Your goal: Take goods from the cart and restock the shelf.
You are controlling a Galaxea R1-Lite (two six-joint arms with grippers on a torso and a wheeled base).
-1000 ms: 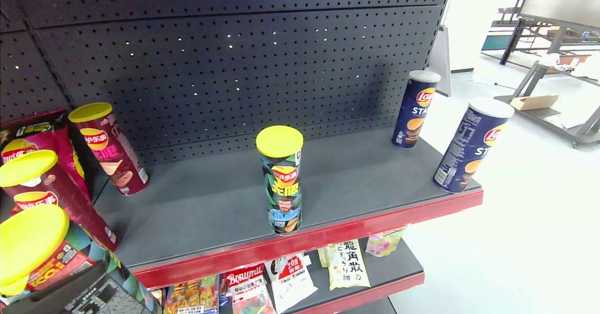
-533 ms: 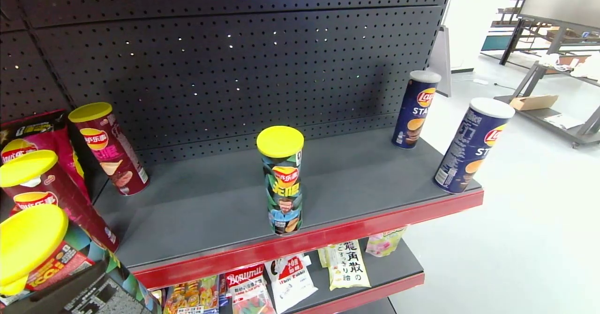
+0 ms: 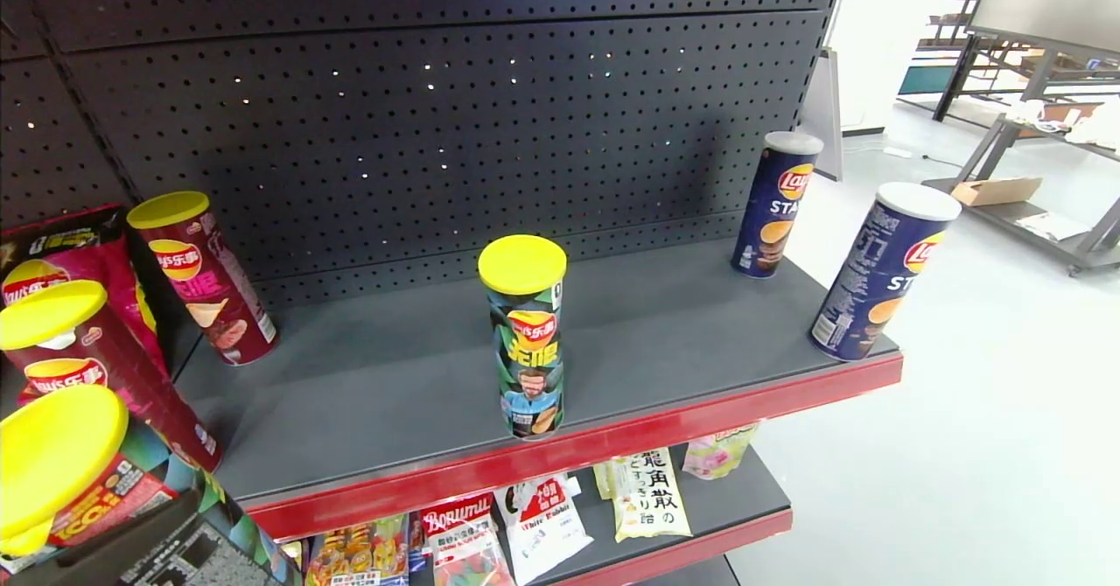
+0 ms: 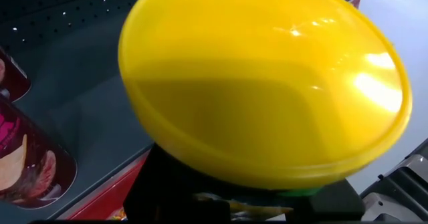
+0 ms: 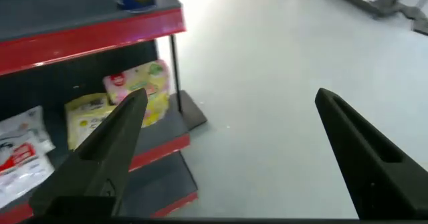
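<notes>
Only the right gripper has shifted since second ago; left fingers (image 3: 157, 538) grip yellow-lidded can (image 3: 61, 455), roughly upright; bare shelf (image 3: 394, 394) gap lies ahead-right, between maroon can (image 3: 206, 280) and green can (image 3: 528, 341); right fingers (image 5: 100, 164) spread wide.

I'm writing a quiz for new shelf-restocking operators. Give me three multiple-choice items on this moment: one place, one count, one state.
1. Where does the green can stand?
A) at the front of the shelf
B) on the lower shelf
C) against the pegboard

2. How many navy cans stand on that shelf?
A) one
B) two
C) four

3. Which gripper is empty?
A) left
B) right
C) both

Key:
1A, it stands mid-shelf, at the very front.
2B, both are at the right end.
3B, the right gripper has its jaws open on nothing, while the left gripper holds a yellow-lidded can.
</notes>
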